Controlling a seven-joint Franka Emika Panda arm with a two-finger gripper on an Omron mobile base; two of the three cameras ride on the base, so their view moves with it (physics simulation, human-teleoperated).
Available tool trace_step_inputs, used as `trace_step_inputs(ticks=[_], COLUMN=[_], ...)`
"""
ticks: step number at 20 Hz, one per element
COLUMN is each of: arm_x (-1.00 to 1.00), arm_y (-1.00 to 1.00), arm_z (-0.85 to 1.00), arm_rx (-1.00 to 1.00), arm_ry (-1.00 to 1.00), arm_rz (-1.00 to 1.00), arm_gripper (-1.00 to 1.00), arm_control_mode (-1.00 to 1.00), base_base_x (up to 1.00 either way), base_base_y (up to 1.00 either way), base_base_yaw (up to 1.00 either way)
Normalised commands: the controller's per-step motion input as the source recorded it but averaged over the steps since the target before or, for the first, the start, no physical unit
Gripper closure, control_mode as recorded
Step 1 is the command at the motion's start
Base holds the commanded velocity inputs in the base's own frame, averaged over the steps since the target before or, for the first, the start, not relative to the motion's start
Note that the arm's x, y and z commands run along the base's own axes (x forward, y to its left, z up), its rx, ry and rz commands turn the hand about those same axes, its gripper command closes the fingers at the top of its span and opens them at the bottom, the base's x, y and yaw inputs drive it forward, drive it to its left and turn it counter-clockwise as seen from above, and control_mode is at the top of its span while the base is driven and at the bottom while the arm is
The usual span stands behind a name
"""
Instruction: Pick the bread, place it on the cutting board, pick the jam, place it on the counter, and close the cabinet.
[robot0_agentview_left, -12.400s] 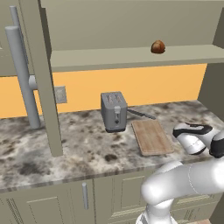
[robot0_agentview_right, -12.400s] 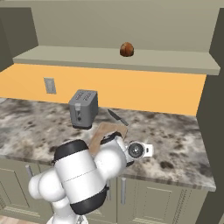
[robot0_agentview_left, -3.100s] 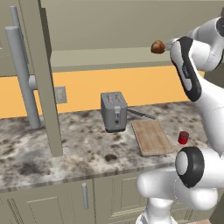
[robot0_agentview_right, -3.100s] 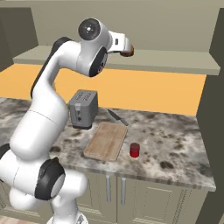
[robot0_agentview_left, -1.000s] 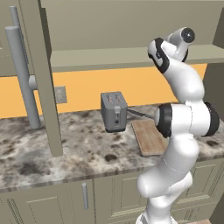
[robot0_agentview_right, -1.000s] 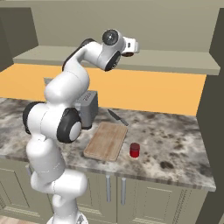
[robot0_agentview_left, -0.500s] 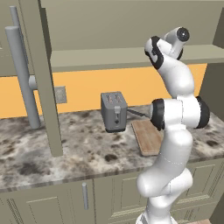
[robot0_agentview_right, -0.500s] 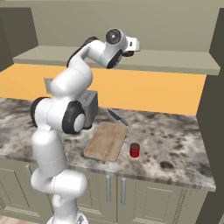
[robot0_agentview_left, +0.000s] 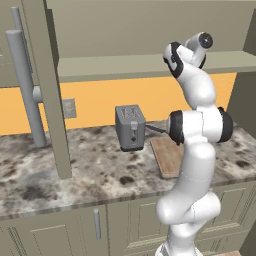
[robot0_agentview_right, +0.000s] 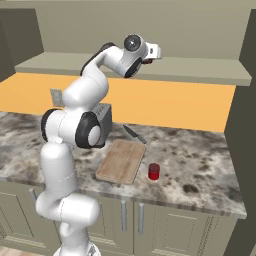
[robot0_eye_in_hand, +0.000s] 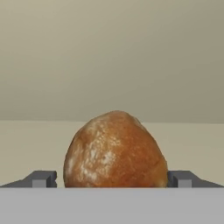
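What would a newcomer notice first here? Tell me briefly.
The white arm stretched high, its gripper at the cabinet shelf with the glossy brown bread sitting between the two open fingertips. Down on the marble counter, the small red jam stands just right of the cutting board, with a grey toaster behind.

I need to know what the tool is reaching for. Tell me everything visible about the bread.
The bread is a small rounded lump with a glossy, mottled orange-brown crust, paler in patches. It sits upright on the pale olive shelf of the cabinet, between the tool's two grey fingertips, which flank it without clearly touching it.
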Motion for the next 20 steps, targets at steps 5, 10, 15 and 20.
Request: trace_step_inputs(ticks=[5, 10, 15, 20], arm_x=[0.30, 0.28, 0.07, -0.37], arm_y=[0.00, 0.00, 0.00, 0.00], arm_z=[-0.18, -0.23, -0.05, 0.06], arm_rx=[0.00, 0.00, 0.00, 0.00], arm_ry=[0.00, 0.01, 0.00, 0.00], arm_rz=[0.00, 0.00, 0.00, 0.00], arm_gripper=[-1.00, 1.00, 1.00, 1.00], arm_control_mode=[-1.00, -1.00, -1.00, -1.00], base_base_x=[0.00, 0.00, 0.00, 0.00], base_base_y=[0.00, 0.00, 0.00, 0.00], base_base_yaw=[0.00, 0.00, 0.00, 0.00])
